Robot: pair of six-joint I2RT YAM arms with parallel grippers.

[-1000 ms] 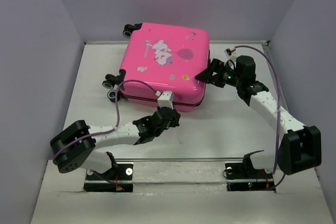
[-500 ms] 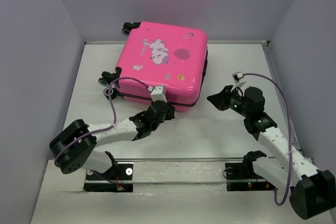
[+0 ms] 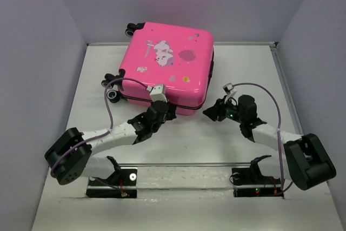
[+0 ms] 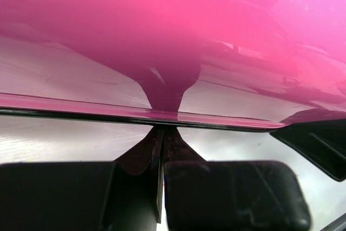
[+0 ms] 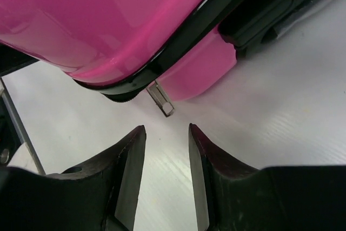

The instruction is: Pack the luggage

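The luggage [image 3: 167, 63] is a hot-pink hard-shell suitcase lying flat and closed at the back middle of the table, print side up. My left gripper [image 3: 164, 113] is shut, its tips [image 4: 162, 129] touching the dark seam line along the suitcase's near edge [image 4: 162, 36]. My right gripper [image 3: 208, 112] sits low at the near right corner, open with nothing between its fingers [image 5: 166, 131]. A small metal zipper pull [image 5: 162, 99] hangs from the black zip band of the pink shell [image 5: 108, 20], just ahead of the fingertips and apart from them.
Black wheels stick out at the suitcase's back left [image 3: 135, 27] and left side [image 3: 112, 85]. A black handle [image 3: 212, 66] runs along its right side. Grey walls close in the white table on three sides. A metal rail [image 3: 184, 164] crosses the near edge.
My right arm left the suitcase's right side, swung back and came down low at its near right corner. The suitcase slid slightly left. The left gripper stayed shut at the near edge.
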